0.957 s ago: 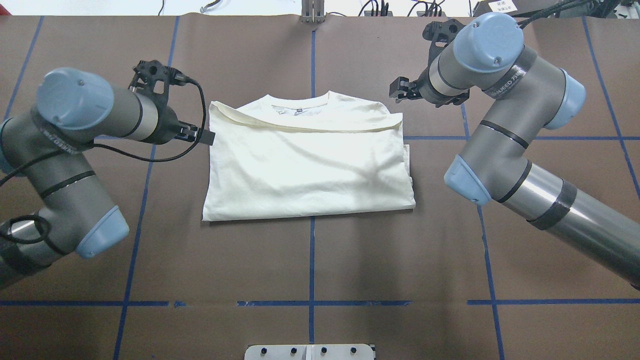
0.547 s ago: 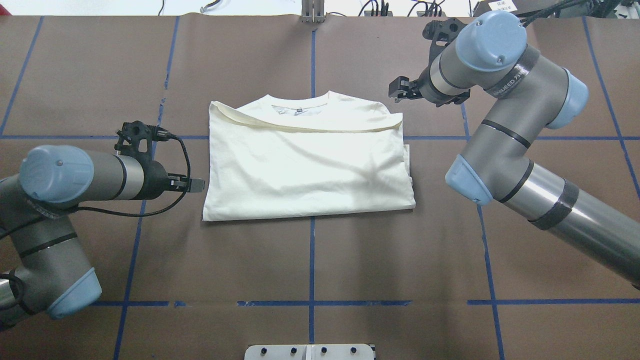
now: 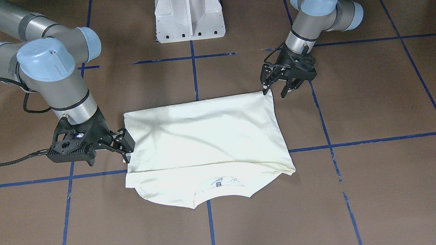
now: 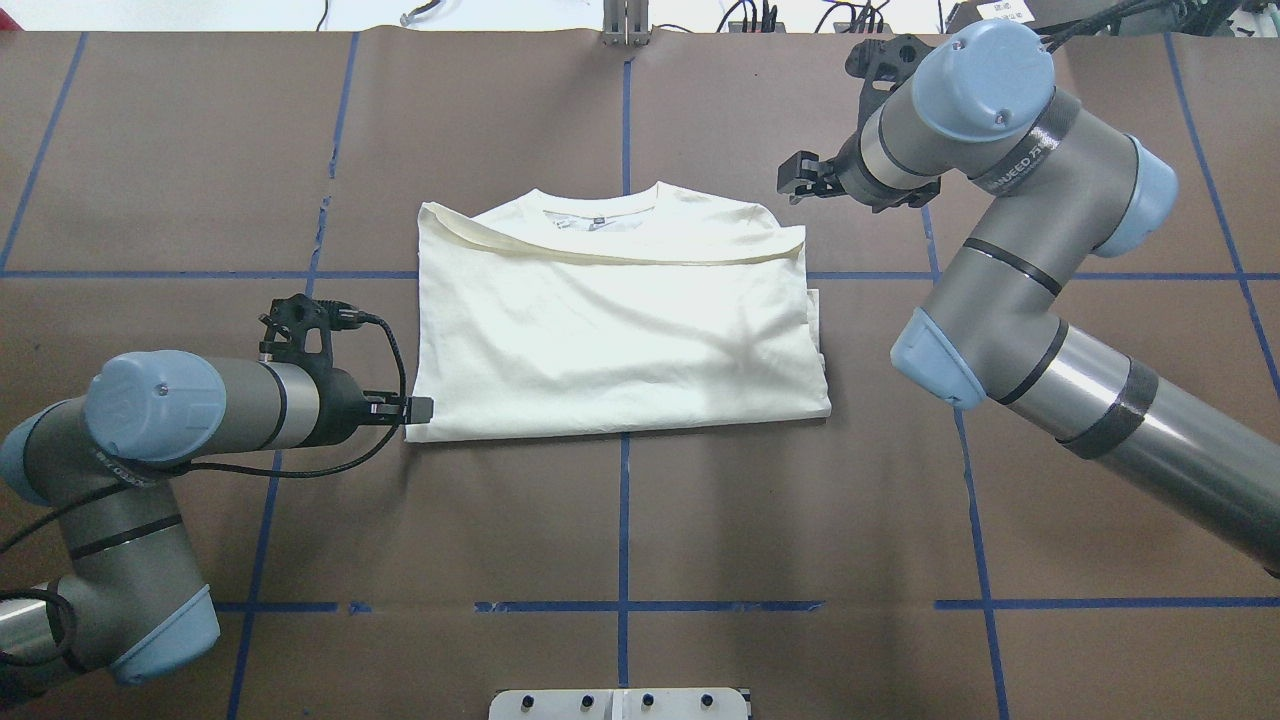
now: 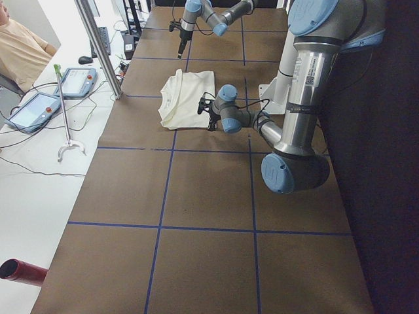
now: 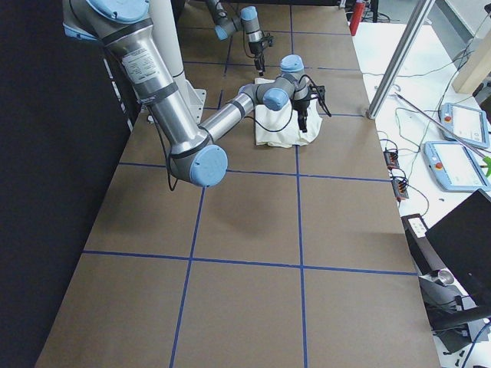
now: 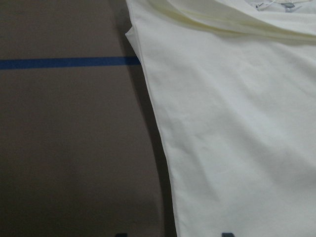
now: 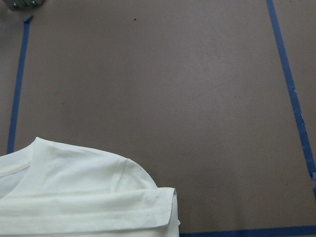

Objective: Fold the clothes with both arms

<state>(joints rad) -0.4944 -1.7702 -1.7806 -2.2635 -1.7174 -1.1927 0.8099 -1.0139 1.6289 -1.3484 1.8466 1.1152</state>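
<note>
The clothes are one cream shirt, folded into a rectangle with its plain side up and its collar at the far edge. It also shows in the front-facing view as the shirt. My left gripper is low at the shirt's near-left corner. It is open, and the left wrist view shows the shirt's edge running between its fingertips. My right gripper hovers open above the table just beyond the far-right corner. Its wrist view looks down on that shirt corner. In the front-facing view, the left gripper and right gripper both hold nothing.
Brown paper with blue tape lines covers the table. The white pedestal base stands on the robot's side. A metal bracket sits at the far edge. Tablets and a seated person are beside the table.
My left arm has swept back along the shirt's left edge, from the far-left corner to the near-left corner. The right arm has barely moved, and the shirt lies as before.
</note>
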